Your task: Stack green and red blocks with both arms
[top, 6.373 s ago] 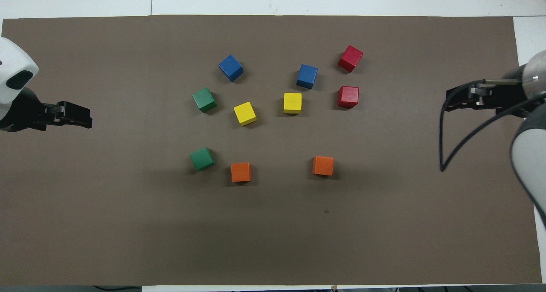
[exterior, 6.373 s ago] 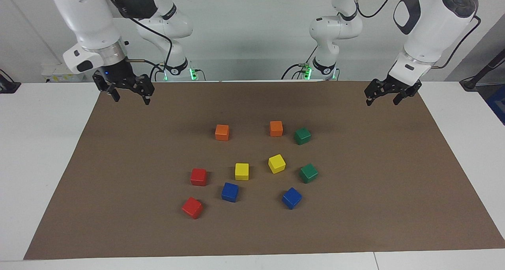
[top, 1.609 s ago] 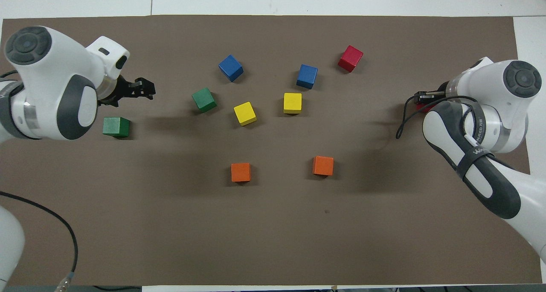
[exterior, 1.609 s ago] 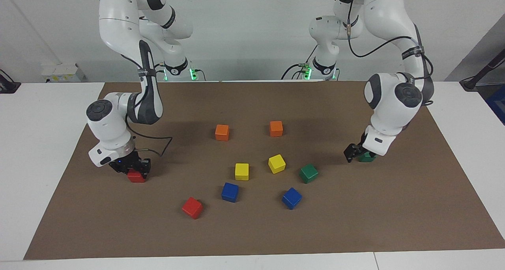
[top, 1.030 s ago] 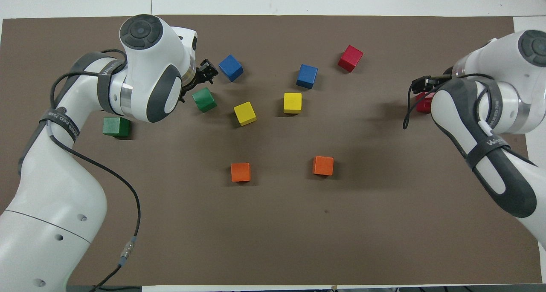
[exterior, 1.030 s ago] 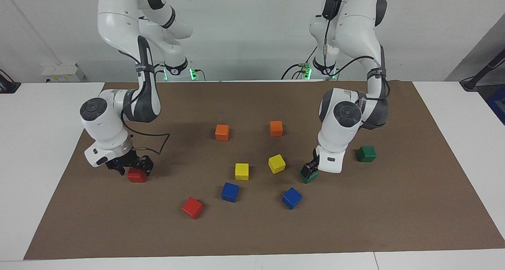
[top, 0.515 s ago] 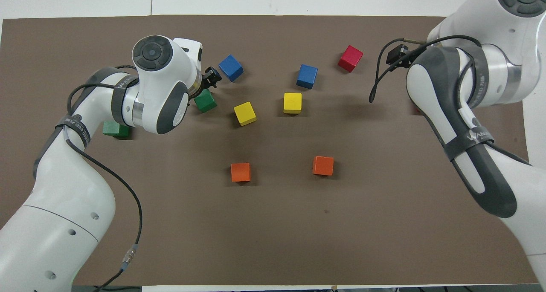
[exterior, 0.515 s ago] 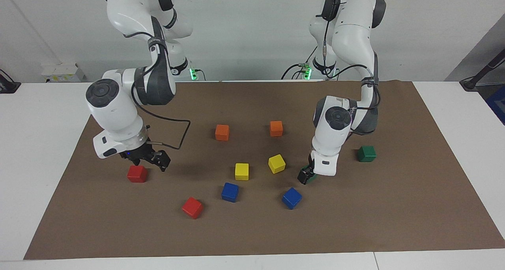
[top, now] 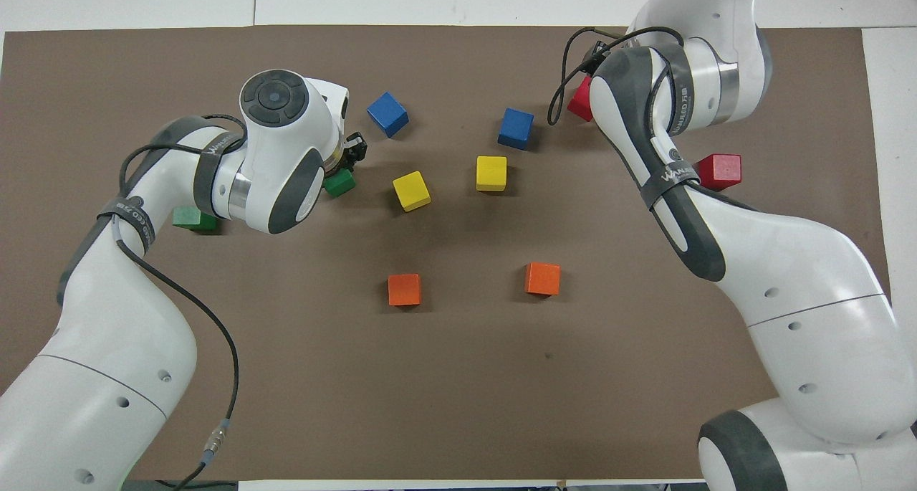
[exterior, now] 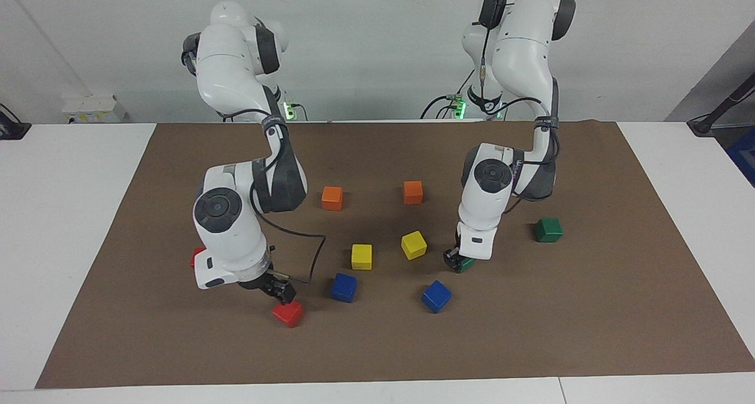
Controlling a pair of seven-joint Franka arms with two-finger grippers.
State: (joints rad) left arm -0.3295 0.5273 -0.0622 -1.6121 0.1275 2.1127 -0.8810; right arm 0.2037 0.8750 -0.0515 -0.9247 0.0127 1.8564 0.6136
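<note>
My left gripper is down at the mat, shut on a green block beside the yellow blocks; the overhead view shows that block half hidden under the gripper. The other green block sits alone toward the left arm's end. My right gripper hangs open just above a tilted red block without touching it. The other red block lies toward the right arm's end, mostly hidden by that arm's wrist; the overhead view shows it plainly.
Two orange blocks lie nearest the robots. Two yellow blocks sit mid-mat. Two blue blocks lie farther out. All rest on a brown mat on the white table.
My right gripper left the red block it had set down and swung to just over the tilted red block. My left gripper stayed down on the green block, which shifted slightly.
</note>
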